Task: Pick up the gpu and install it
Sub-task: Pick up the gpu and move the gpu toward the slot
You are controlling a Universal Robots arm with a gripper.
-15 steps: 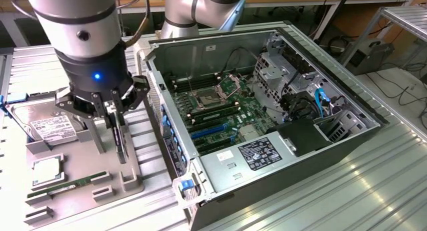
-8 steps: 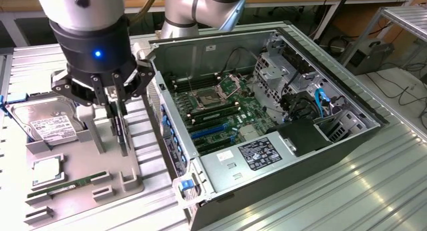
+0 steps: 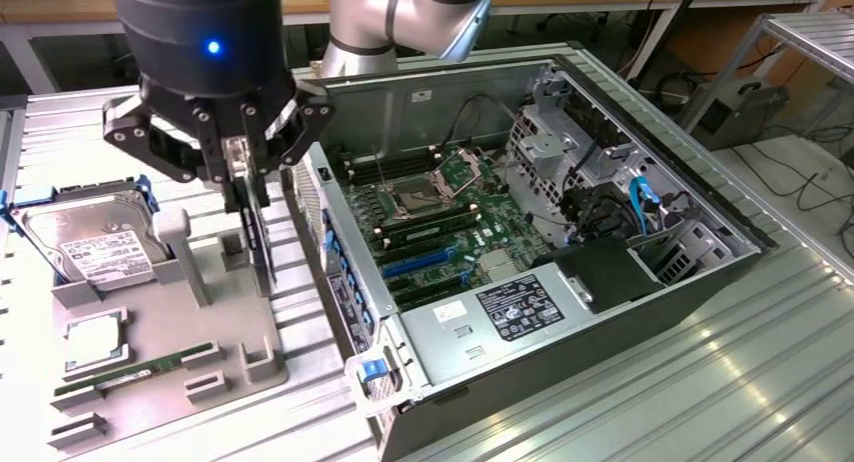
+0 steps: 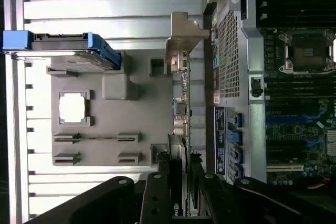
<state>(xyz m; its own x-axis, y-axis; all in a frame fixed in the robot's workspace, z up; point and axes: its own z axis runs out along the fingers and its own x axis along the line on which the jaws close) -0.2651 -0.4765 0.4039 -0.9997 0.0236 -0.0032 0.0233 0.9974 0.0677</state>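
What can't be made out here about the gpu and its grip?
- Exterior view: the gpu stands edge-on, faces unreadable; the end effector covers its top.
- Exterior view: whether its lower edge touches the grey tray cannot be told.
- Wrist view: the end effector hides the gpu's near end.

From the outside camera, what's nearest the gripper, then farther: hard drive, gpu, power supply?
1. gpu, held in the gripper.
2. hard drive, on the exterior view's left.
3. power supply, inside the case, on the exterior view's right.
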